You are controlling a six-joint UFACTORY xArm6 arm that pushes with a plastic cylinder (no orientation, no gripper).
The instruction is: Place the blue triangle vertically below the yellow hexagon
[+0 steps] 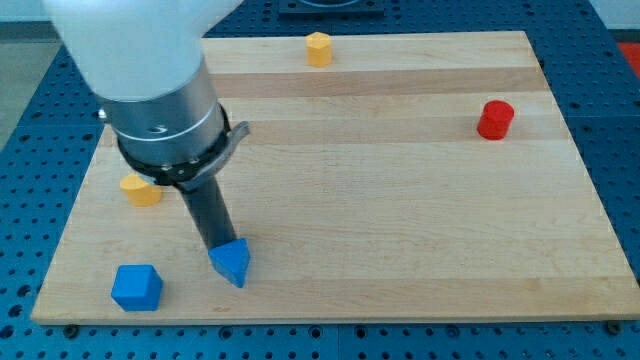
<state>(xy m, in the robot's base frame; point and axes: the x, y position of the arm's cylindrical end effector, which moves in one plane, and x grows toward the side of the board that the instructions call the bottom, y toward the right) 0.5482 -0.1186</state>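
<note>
The blue triangle (pixel 232 262) lies near the view's bottom left on the wooden board (pixel 400 200). My tip (pixel 214 249) touches the triangle's upper left edge. The yellow hexagon (pixel 318 48) sits at the view's top edge, a little left of centre, far above and to the right of the triangle.
A blue cube (pixel 136 287) sits at the view's bottom left, left of the triangle. An orange-yellow block (pixel 140 189) lies at the left, partly hidden by my arm. A red cylinder (pixel 494 119) stands at the upper right. The arm's body covers the upper left.
</note>
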